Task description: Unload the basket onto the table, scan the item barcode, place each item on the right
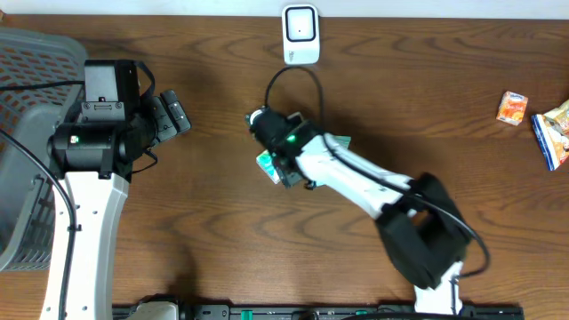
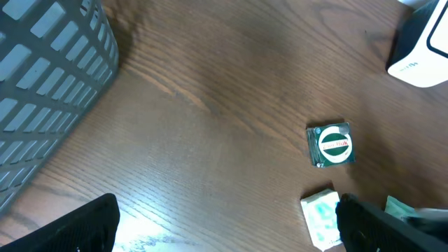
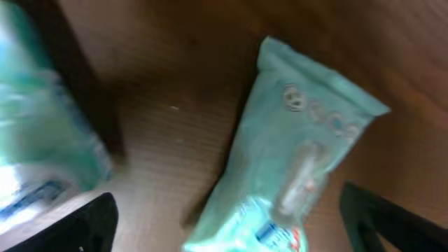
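Overhead: the right arm reaches over green packets mid-table, near the scanner [image 1: 300, 34].
The right wrist view shows the right gripper [image 3: 231, 227] with its fingers wide apart, clamped on nothing, a pale green packet [image 3: 301, 161] lying flat on the table [image 1: 400, 80] under them and a blurred packet [image 3: 38, 140] beside it. The left wrist view shows a small square packet [image 2: 331, 145] lying apart from them. The left gripper [image 2: 224, 234] stands spread and empty beside the basket [image 2: 49, 77].

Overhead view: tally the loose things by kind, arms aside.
Basket: 1
Barcode scanner: 1
Snack packets, right edge: 2
Green packets at the right arm, partly hidden: at least 2
Total: at least 6
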Available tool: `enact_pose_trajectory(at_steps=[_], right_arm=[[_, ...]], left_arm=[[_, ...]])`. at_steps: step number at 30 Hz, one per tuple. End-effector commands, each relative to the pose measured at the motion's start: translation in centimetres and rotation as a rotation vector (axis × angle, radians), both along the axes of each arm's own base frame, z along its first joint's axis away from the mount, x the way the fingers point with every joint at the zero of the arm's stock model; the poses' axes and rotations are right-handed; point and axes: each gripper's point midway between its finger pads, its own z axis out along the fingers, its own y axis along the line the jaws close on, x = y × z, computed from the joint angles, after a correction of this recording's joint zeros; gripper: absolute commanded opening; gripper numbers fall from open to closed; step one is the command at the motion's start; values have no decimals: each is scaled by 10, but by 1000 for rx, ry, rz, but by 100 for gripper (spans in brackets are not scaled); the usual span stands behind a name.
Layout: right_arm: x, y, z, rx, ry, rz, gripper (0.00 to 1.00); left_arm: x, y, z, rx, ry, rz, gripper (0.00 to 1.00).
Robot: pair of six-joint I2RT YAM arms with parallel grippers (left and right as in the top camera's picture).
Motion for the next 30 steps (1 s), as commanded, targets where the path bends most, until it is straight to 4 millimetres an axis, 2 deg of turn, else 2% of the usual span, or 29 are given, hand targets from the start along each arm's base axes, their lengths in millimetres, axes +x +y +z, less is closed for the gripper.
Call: enact_pose_trajectory(at_steps=[1, 4, 8, 9, 12, 17, 18, 21, 22, 26, 30], right_arm=[[5, -9, -13, -136, -66, -4, 87], [1, -13, -28, -177, -41, 3, 78], [0, -22, -37, -208, -11, -9, 76], [0, -24, -39, -211, -2, -12, 72], [-2, -29, -44, -218, 23, -21, 51], [-8, -35, -59, -178, 97, -51, 52], [-9, -35, -61, -158, 117, -62, 44], [-10, -38, -65, -109, 167, -85, 4], [-10, -39, -67, -90, 190, -88, 1], [-13, -36, -67, 20, 297, -79, 1], [-9, -22, -42, 269, 406, -25, 1]], left_arm=[[0, 4, 0, 17, -1, 9, 98], [0, 4, 0, 17, -1, 9, 98], [0, 4, 0, 17, -1, 9, 98], [0, 4, 0, 17, -1, 8, 98], [0, 4, 0, 17, -1, 9, 97], [0, 4, 0, 17, -1, 9, 98], [0, 4, 0, 17, -1, 8, 98], [0, 4, 0, 17, -1, 9, 98], [0, 4, 0, 17, -1, 8, 98], [0, 4, 0, 17, -1, 8, 97], [0, 4, 0, 17, -1, 9, 98]])
